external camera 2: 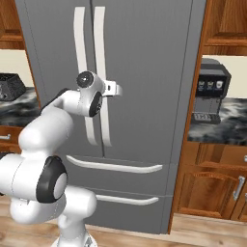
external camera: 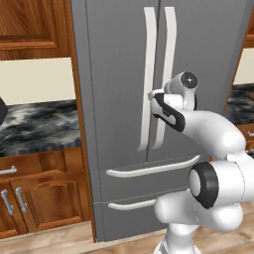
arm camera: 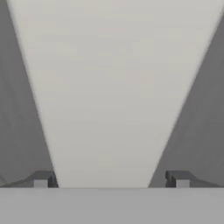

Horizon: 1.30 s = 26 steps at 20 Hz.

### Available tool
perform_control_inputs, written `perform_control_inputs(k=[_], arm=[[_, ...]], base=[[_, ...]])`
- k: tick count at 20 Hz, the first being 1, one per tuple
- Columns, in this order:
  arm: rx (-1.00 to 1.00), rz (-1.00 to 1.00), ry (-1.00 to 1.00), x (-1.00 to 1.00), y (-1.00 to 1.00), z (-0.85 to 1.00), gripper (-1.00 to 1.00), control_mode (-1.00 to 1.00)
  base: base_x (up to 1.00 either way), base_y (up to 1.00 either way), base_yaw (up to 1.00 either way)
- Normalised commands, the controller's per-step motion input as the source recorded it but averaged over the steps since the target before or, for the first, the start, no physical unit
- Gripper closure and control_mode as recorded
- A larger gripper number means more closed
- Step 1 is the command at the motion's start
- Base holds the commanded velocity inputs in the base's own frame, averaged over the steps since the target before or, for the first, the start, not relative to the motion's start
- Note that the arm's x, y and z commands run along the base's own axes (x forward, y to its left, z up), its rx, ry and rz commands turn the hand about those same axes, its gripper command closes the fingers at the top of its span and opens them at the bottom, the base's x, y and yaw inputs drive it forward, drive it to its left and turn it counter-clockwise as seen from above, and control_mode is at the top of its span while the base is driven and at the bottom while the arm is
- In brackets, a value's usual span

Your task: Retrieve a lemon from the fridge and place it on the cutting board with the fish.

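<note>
Claw [arm camera: 112, 179] spread wide, straddling fridge handle [arm camera: 109, 87].

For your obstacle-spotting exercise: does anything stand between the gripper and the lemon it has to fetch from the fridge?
Yes. Both fridge doors are shut, so whatever is inside is hidden behind them. The gripper is open, its fingertips either side of a white door handle, which must be pulled first.

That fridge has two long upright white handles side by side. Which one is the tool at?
The right door handle, not the left one. The tool straddles it, one finger on each side.
</note>
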Motion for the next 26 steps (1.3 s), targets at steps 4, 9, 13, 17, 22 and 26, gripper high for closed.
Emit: perform_control_inputs(k=[4,9,13,17,22,26], arm=[[0.0,0.0,0.02,0.19,0.0,0.02,1.0,-1.0],[0.0,0.0,0.01,-0.42,-0.15,0.12,1.0,-1.0],[0.03,0.0,0.01,-0.98,-0.61,0.19,1.0,-1.0],[0.0,-0.01,0.07,-1.0,-0.74,0.27,1.0,-1.0],[0.0,0.06,0.14,-1.0,-1.0,0.14,1.0,-1.0],[0.02,0.05,0.12,-1.0,-1.0,0.1,1.0,-1.0]], base=[[0.0,0.0,0.0],[0.0,0.0,0.0],[0.0,0.0,0.0],[0.0,0.0,0.0],[0.0,0.0,0.0],[0.0,0.0,0.0]])
